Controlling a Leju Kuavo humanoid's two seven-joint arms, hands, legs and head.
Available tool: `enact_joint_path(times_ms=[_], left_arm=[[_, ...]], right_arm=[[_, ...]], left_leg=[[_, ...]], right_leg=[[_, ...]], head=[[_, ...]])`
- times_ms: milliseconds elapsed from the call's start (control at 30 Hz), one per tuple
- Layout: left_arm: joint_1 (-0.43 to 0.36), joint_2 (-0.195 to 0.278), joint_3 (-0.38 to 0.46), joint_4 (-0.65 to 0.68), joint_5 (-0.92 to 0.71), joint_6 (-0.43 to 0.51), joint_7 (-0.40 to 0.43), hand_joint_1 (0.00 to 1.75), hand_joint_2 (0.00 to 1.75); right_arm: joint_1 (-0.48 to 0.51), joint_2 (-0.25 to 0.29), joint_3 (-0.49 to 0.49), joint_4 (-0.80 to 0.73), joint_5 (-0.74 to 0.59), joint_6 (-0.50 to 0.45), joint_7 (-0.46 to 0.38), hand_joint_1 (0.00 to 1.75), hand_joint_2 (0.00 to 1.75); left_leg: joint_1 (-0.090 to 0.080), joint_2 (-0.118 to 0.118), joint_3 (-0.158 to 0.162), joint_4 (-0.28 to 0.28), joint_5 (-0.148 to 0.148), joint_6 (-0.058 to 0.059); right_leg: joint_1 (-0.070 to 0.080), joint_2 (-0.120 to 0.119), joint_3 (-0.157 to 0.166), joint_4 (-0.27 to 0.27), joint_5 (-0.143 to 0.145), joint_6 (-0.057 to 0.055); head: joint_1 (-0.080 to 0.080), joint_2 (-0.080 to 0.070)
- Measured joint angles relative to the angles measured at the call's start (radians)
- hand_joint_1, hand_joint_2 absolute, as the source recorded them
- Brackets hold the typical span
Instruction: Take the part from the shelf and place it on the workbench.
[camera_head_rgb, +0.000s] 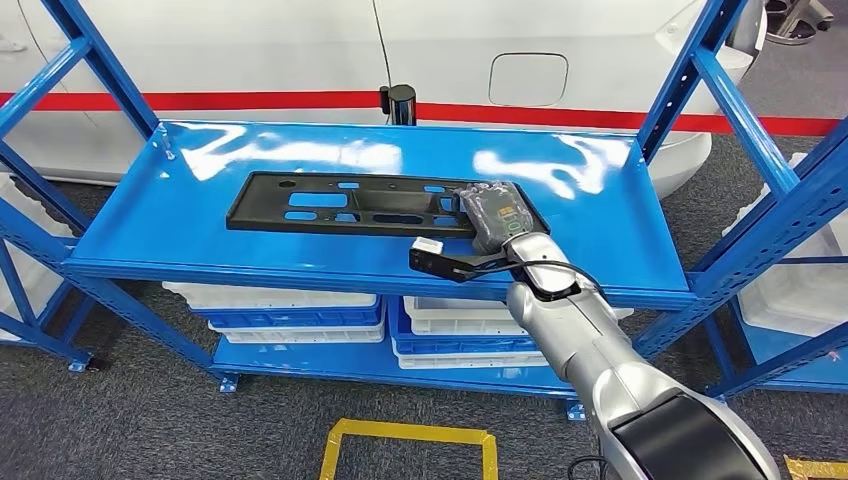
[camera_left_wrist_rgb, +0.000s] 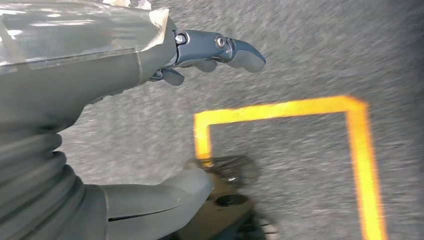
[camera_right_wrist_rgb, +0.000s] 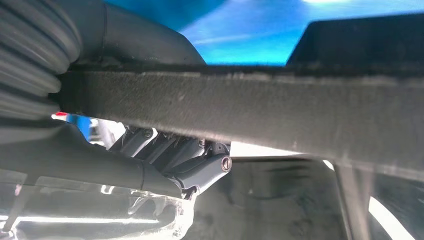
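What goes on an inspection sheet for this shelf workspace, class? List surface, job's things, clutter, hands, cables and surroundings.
Surface: glossy blue metal shelf.
Job's things: flat black plastic panel with cut-outs is held over the shelf.
Clutter: white plastic trays stacked on the tier below.
Hands: right hand on the panel's right end, gripping it; left hand hangs over the floor, holding nothing.
Cables: black cable at the right wrist.
Surroundings: white car body with red stripe; yellow floor tape.

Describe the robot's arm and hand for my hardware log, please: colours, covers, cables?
The right arm is silver metal with a black panel near the shoulder and a thin black cable looping at the wrist. Its robot hand is dark grey under a clear plastic wrap. The left robot hand has a grey ribbed cover and blue-grey fingers.
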Motion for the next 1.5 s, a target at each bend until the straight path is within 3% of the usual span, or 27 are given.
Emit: enact_joint_path(times_ms=[167,367,433,500,533,567,633,700,733,767,833,867,900,933,1000,1033,1100,1167,1200,1233,1267,1333,1400,1500], left_arm=[[0.005,0.003,-0.018,0.0,-0.071,-0.049,0.097,0.0,1.75],[0.004,0.007,-0.029,0.0,-0.082,-0.048,0.103,0.0,1.75],[0.002,0.008,-0.029,0.0,-0.082,-0.056,0.097,0.0,1.75],[0.0,0.009,-0.029,-0.001,-0.083,-0.061,0.093,0.0,1.75],[-0.002,0.008,-0.03,-0.001,-0.085,-0.063,0.092,0.0,1.75],[-0.004,0.006,-0.031,-0.001,-0.087,-0.065,0.092,0.0,1.75],[-0.008,0.004,-0.034,-0.001,-0.093,-0.07,0.093,0.0,1.75],[-0.01,0.001,-0.037,-0.001,-0.096,-0.073,0.094,0.0,1.75],[-0.009,-0.001,-0.038,-0.001,-0.097,-0.073,0.095,0.0,1.75],[-0.008,-0.002,-0.039,-0.001,-0.097,-0.073,0.095,0.0,1.75],[-0.007,-0.001,-0.041,-0.001,-0.097,-0.072,0.094,0.0,1.75],[-0.009,0.0,-0.042,-0.001,-0.097,-0.072,0.093,0.0,1.75],[-0.01,0.001,-0.043,-0.002,-0.097,-0.072,0.092,0.0,1.75],[-0.012,0.001,-0.043,-0.002,-0.097,-0.072,0.092,0.0,1.75],[-0.014,-0.001,-0.044,-0.002,-0.097,-0.072,0.091,0.0,1.75],[-0.015,-0.002,-0.044,-0.002,-0.097,-0.072,0.091,0.0,1.75],[-0.015,-0.002,-0.044,-0.002,-0.098,-0.072,0.091,0.0,1.75],[-0.014,-0.002,-0.044,-0.002,-0.099,-0.072,0.092,0.0,1.75],[-0.014,-0.001,-0.044,-0.002,-0.099,-0.072,0.092,0.0,1.75],[-0.013,-0.001,-0.044,-0.002,-0.1,-0.073,0.092,0.0,1.75],[-0.013,-0.001,-0.044,-0.002,-0.101,-0.073,0.092,0.0,1.75],[-0.014,-0.001,-0.044,-0.002,-0.103,-0.074,0.092,0.0,1.75],[-0.016,-0.001,-0.044,-0.002,-0.105,-0.074,0.092,0.0,1.75],[-0.017,-0.001,-0.044,-0.002,-0.106,-0.074,0.092,0.0,1.75]], right_arm=[[0.085,-0.054,-0.009,-0.131,-0.067,0.04,-0.034,1.75,1.75],[0.137,-0.117,-0.025,-0.223,-0.089,0.049,-0.024,1.75,1.75],[0.142,-0.132,-0.038,-0.239,-0.093,0.051,-0.01,1.75,1.75],[0.148,-0.144,-0.053,-0.257,-0.095,0.052,0.002,1.75,1.75],[0.15,-0.151,-0.06,-0.266,-0.094,0.053,0.007,1.75,1.75],[0.153,-0.159,-0.068,-0.273,-0.094,0.053,0.01,1.75,1.75],[0.158,-0.175,-0.08,-0.284,-0.092,0.054,0.014,1.75,1.75],[0.171,-0.188,-0.09,-0.29,-0.088,0.054,0.018,1.75,1.75],[0.18,-0.193,-0.094,-0.292,-0.086,0.054,0.02,1.75,1.75],[0.187,-0.196,-0.098,-0.294,-0.082,0.053,0.022,1.75,1.75],[0.198,-0.199,-0.105,-0.299,-0.073,0.053,0.027,1.75,1.75],[0.202,-0.199,-0.107,-0.302,-0.067,0.052,0.03,1.75,1.75],[0.206,-0.198,-0.109,-0.306,-0.061,0.052,0.033,1.75,1.75],[0.208,-0.198,-0.11,-0.309,-0.057,0.051,0.036,1.75,1.75],[0.209,-0.198,-0.114,-0.316,-0.048,0.051,0.04,1.75,1.75],[0.208,-0.197,-0.116,-0.321,-0.044,0.051,0.042,1.75,1.75],[0.21,-0.196,-0.122,-0.329,-0.036,0.053,0.048,1.75,1.75],[0.214,-0.195,-0.127,-0.332,-0.03,0.054,0.051,1.75,1.75],[0.217,-0.195,-0.128,-0.333,-0.026,0.054,0.051,1.75,1.75],[0.221,-0.195,-0.129,-0.333,-0.023,0.055,0.051,1.75,1.75],[0.225,-0.195,-0.13,-0.334,-0.021,0.055,0.051,1.75,1.75],[0.23,-0.194,-0.133,-0.338,-0.019,0.056,0.052,1.75,1.75],[0.231,-0.194,-0.138,-0.342,-0.018,0.056,0.054,1.75,1.75],[0.233,-0.195,-0.145,-0.347,-0.013,0.059,0.055,1.75,1.75]], left_leg=[[-0.001,-0.002,-0.002,0.0,0.0,0.0],[-0.001,-0.001,-0.001,0.001,-0.001,0.001],[-0.001,-0.002,-0.004,0.005,-0.002,0.004],[0.001,0.001,0.006,-0.015,0.01,0.02],[0.002,0.004,0.02,-0.04,0.023,0.034],[0.005,0.007,0.033,-0.063,0.035,0.044],[0.01,0.012,0.047,-0.088,0.049,0.054],[0.013,0.012,0.046,-0.086,0.049,0.049],[0.017,0.011,0.045,-0.081,0.046,0.044],[0.023,0.009,0.043,-0.071,0.04,0.034],[0.038,0.008,0.033,-0.042,0.021,0.006],[0.044,0.009,0.028,-0.027,0.011,-0.009],[0.047,0.009,0.027,-0.023,0.009,-0.019],[0.048,0.012,0.029,-0.028,0.011,-0.025],[0.05,0.017,0.035,-0.043,0.02,-0.036],[0.05,0.018,0.031,-0.036,0.011,-0.04],[0.047,0.013,-0.007,0.045,-0.043,-0.038],[0.038,0.006,-0.078,0.193,-0.116,-0.031],[0.034,0.005,-0.108,0.252,-0.137,-0.027],[0.031,0.004,-0.122,0.278,-0.14,-0.021],[0.027,0.004,-0.115,0.264,-0.122,-0.014],[0.021,0.003,-0.048,0.138,-0.057,0.003],[0.011,0.001,0.01,0.026,-0.019,0.013],[-0.003,0.0,0.013,0.001,-0.008,0.027]], right_leg=[[0.0,-0.001,0.0,0.0,0.0,0.0],[-0.001,-0.001,0.0,0.0,0.0,0.0],[-0.012,-0.001,0.003,-0.007,0.004,0.006],[-0.015,0.0,0.009,-0.021,0.012,0.018],[-0.008,-0.001,0.008,-0.017,0.01,0.019],[-0.005,-0.001,-0.002,0.005,-0.001,0.017],[-0.005,-0.003,-0.053,0.115,-0.05,0.007],[-0.014,-0.003,-0.108,0.231,-0.091,0.012],[-0.02,-0.004,-0.115,0.245,-0.092,0.022],[-0.027,-0.005,-0.1,0.216,-0.075,0.037],[-0.039,-0.008,-0.034,0.093,-0.029,0.071],[-0.041,-0.005,-0.004,0.038,-0.015,0.078],[-0.038,-0.001,0.016,0.006,-0.008,0.076],[-0.029,0.004,0.021,-0.002,-0.009,0.066],[-0.022,0.005,0.024,-0.012,-0.002,0.039],[-0.021,0.005,0.022,-0.013,-0.001,0.027],[-0.026,0.003,0.022,-0.019,0.005,0.006],[-0.019,0.001,0.018,-0.022,0.01,-0.005],[-0.015,0.001,0.014,-0.022,0.012,-0.008],[-0.011,0.001,0.012,-0.022,0.014,-0.011],[-0.008,0.001,0.011,-0.022,0.015,-0.012],[-0.006,0.002,0.012,-0.022,0.018,-0.01],[0.0,0.003,0.01,-0.021,0.023,-0.002],[0.004,0.004,0.006,-0.028,0.033,0.017]], head=[[0.0,0.0],[0.0,0.0],[0.0,0.0],[-0.004,0.0],[-0.005,0.0],[-0.004,0.0],[0.002,0.0],[0.004,0.0],[0.004,0.0],[0.004,0.0],[0.003,0.0],[0.004,0.0],[0.004,0.0],[0.003,0.0],[-0.001,0.0],[-0.004,0.0],[-0.01,0.0],[-0.014,0.0],[-0.015,0.0],[-0.015,0.0],[-0.015,0.0],[-0.016,0.0],[-0.015,0.0],[-0.01,0.0]])
